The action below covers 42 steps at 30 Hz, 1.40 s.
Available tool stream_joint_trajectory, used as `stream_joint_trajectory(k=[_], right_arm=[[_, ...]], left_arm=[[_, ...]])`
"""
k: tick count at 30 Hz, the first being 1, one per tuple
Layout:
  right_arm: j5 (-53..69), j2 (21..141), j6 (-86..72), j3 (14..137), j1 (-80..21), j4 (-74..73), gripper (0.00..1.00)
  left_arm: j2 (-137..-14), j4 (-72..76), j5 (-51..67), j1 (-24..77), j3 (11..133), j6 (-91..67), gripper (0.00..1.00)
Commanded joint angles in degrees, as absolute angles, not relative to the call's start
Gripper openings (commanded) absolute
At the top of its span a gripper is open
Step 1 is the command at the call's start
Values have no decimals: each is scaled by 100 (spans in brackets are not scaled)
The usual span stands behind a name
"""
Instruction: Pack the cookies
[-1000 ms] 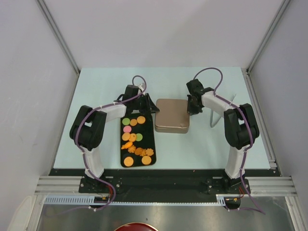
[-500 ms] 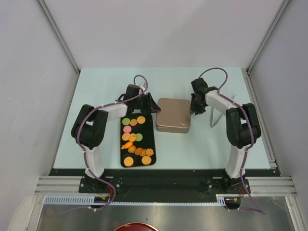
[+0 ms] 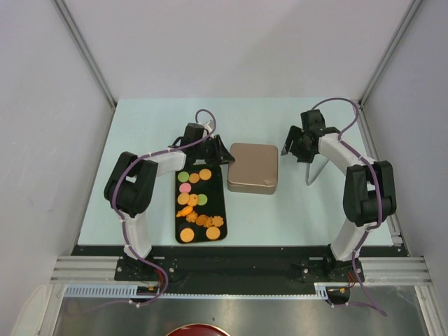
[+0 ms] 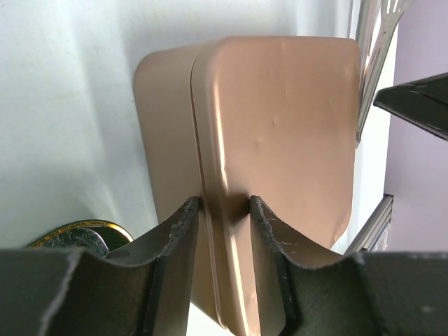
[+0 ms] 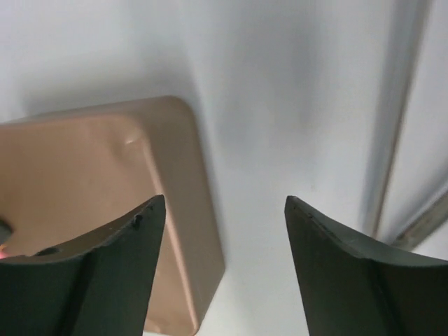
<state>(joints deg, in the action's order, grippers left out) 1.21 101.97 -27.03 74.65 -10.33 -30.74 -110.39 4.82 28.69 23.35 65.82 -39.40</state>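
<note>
The cookies [image 3: 194,203], mostly orange discs with a few green and pink ones, lie on a black tray [image 3: 218,199] left of centre. To the tray's right sits a closed tan tin [image 3: 252,168]. My left gripper [image 3: 222,158] is at the tin's left side. In the left wrist view the left gripper [image 4: 224,204] is shut on the rim of the tin's lid [image 4: 280,119]. My right gripper [image 3: 292,148] hangs beyond the tin's right edge. The right wrist view shows the right gripper [image 5: 224,203] open and holding nothing, with the tin [image 5: 84,175] to its left.
A thin metal utensil [image 3: 313,171] lies on the pale table to the right of the tin, close under my right arm. Its upper end also shows in the left wrist view, the metal utensil [image 4: 371,42]. Enclosure walls and rails border the table on three sides.
My right gripper has let go of the tin's right side, opened wide and drawn back to the right. The left gripper has stayed at the tin's left edge.
</note>
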Motion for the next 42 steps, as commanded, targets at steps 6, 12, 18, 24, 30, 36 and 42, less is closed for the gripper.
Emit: stream_joint_trajectory(k=[6, 12, 18, 24, 30, 36, 42], right_arm=[[2117, 9923, -3146, 6804, -985, -1654, 83], [3180, 10142, -3366, 6232, -967, -757, 77], [3568, 10441, -3454, 5907, -1010, -194, 74], [3621, 10810, -3445, 5862, -1028, -62, 73], [3367, 11039, -3305, 5845, -1046, -219, 71], [2945, 11074, -3120, 5845, -1072, -527, 67], [2550, 11092, -3015, 5845, -1107, -738, 68]], left_arm=[[-11250, -123, 2698, 2496, 6486, -3674, 39], [-11294, -114, 2716, 2496, 6478, -3700, 39], [-11311, -35, 2751, 2540, 6381, -3753, 40], [-11408, -18, 2812, 2584, 6328, -3753, 44], [-11610, -315, 2550, 2663, 6407, -3517, 32], [-11768, -896, 2136, 2812, 6653, -3208, 3], [-11874, -1063, 1952, 2926, 6583, -3146, 0]])
